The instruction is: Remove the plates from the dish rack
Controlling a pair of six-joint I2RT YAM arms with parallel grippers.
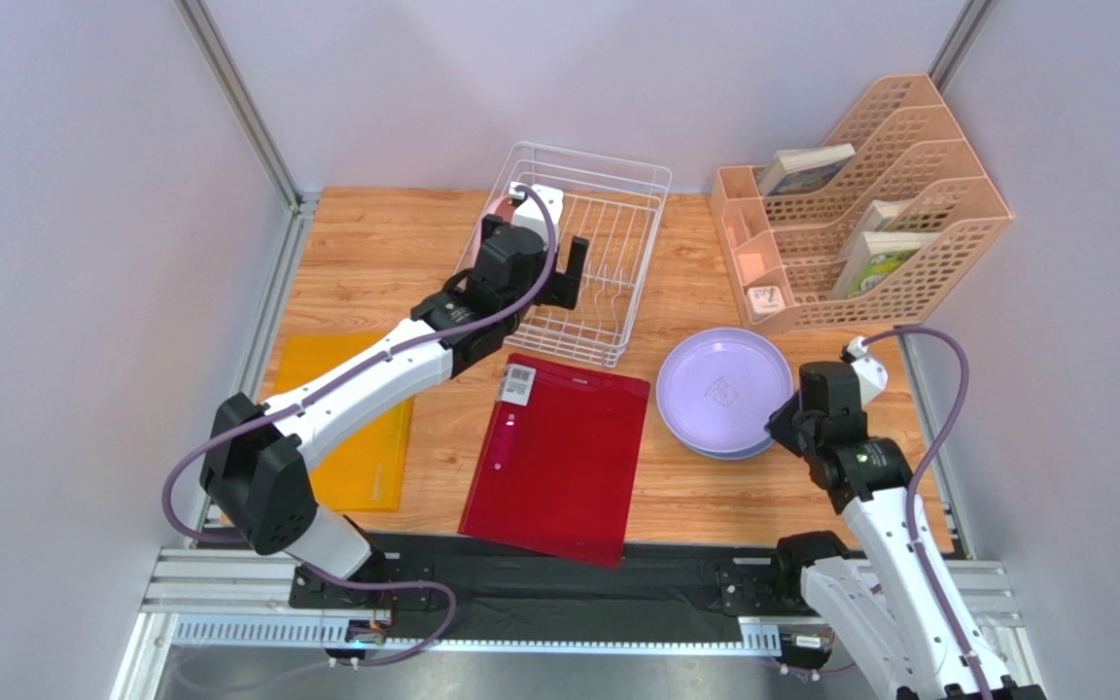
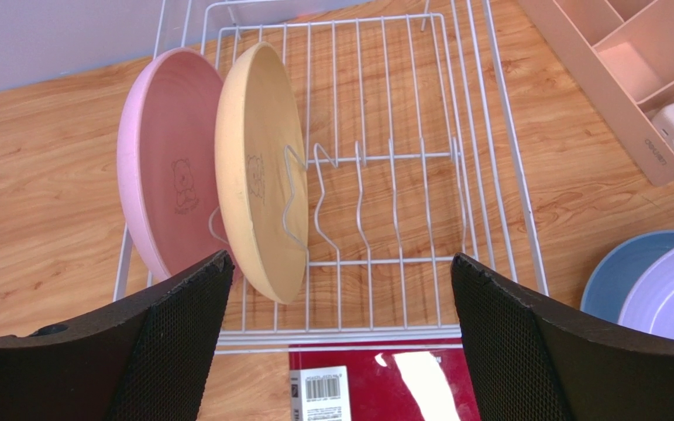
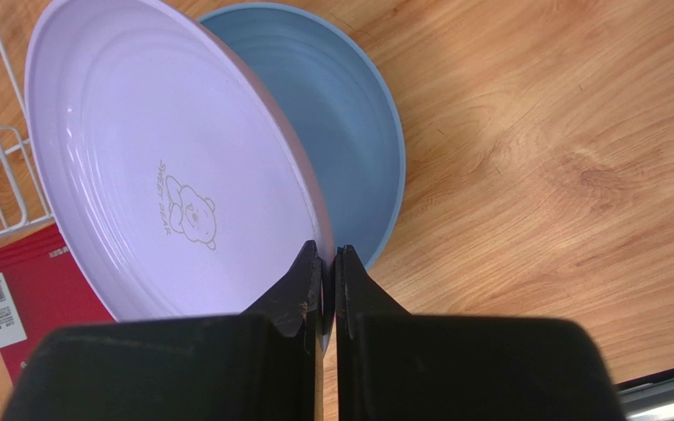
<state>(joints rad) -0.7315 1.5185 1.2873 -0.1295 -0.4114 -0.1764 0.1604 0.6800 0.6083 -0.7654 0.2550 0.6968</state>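
Dish rack [image 2: 393, 210] — pink plate [image 2: 160, 175], tan-yellow plate [image 2: 257, 167]

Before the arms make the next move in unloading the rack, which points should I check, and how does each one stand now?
1. Left gripper open: ok.
2. Pink plate and yellow plate standing on edge in the rack: ok.
3. Yellow plate's rim inside the left gripper: not ok; the gripper is short of it.
4. Right gripper let go of the lilac plate: not ok; it is shut on the rim.
5. Lilac plate lying flat on the blue plate: cannot tell.
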